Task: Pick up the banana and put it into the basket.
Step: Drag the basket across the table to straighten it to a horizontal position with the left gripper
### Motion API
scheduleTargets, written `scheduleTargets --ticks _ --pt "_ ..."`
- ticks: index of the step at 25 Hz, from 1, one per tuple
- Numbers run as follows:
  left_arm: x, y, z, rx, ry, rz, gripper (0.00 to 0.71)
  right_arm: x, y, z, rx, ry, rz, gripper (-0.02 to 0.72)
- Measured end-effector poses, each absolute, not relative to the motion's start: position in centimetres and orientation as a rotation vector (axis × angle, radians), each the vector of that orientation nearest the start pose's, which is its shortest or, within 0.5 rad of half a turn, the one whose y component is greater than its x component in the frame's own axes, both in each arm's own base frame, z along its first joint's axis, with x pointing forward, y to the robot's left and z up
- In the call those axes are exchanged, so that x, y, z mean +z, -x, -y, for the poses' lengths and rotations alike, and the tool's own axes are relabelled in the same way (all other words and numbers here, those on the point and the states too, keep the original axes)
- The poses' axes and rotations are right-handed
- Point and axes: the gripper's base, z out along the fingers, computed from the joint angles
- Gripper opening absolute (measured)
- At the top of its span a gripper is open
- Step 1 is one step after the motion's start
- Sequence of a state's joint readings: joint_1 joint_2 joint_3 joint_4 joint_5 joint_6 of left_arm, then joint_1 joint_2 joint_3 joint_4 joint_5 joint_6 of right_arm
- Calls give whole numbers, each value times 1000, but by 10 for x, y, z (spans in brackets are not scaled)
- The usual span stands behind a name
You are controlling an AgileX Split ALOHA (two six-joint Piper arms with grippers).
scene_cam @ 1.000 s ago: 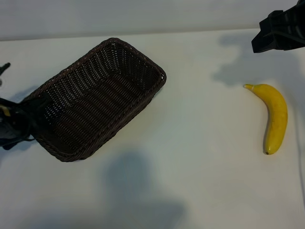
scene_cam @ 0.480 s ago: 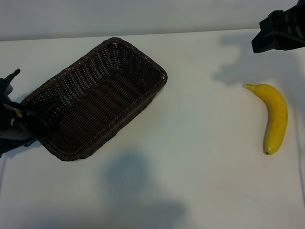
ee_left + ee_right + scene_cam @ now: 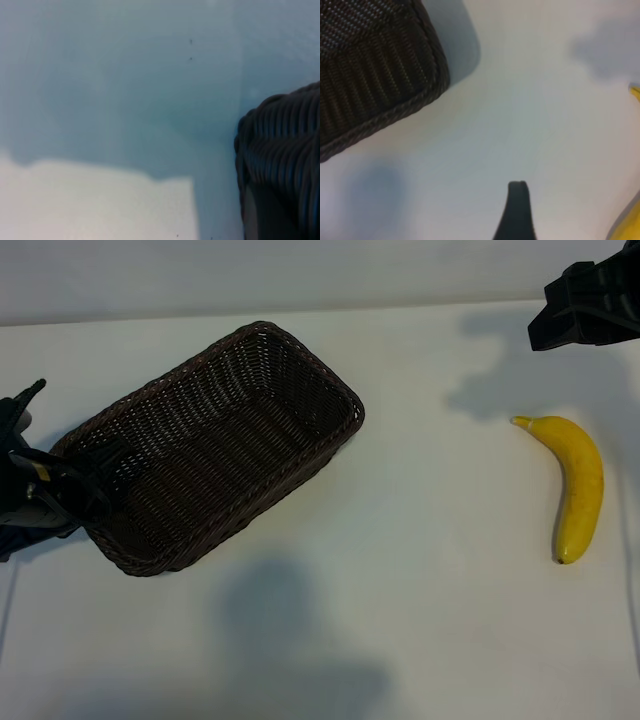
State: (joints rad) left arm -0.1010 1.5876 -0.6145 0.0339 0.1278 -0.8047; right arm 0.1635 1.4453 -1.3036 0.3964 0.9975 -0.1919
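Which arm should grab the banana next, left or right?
Right, probably. The right gripper hangs open just beyond the banana, while the left gripper is across the table, closed on the basket rim.

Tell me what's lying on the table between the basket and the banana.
Nothing. In the exterior view the stretch of white table between the basket and the banana is bare, crossed only by shadows.

A bright-yellow banana (image 3: 580, 483) is lying on the white table (image 3: 420, 590); the dark-brown basket (image 3: 215, 445) is showing a woven wicker pattern.
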Motion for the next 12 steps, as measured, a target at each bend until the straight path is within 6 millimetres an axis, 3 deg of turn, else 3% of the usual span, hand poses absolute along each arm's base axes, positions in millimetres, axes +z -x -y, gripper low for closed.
scheduleTargets --ticks 7,12 --pt "154 -272 31 -302 692 -2546 158 343 -292 -78 498 291 -2559 605" --pt "179 -287 42 -364 408 -2628 156 343 -291 -78 498 291 -2559 605"
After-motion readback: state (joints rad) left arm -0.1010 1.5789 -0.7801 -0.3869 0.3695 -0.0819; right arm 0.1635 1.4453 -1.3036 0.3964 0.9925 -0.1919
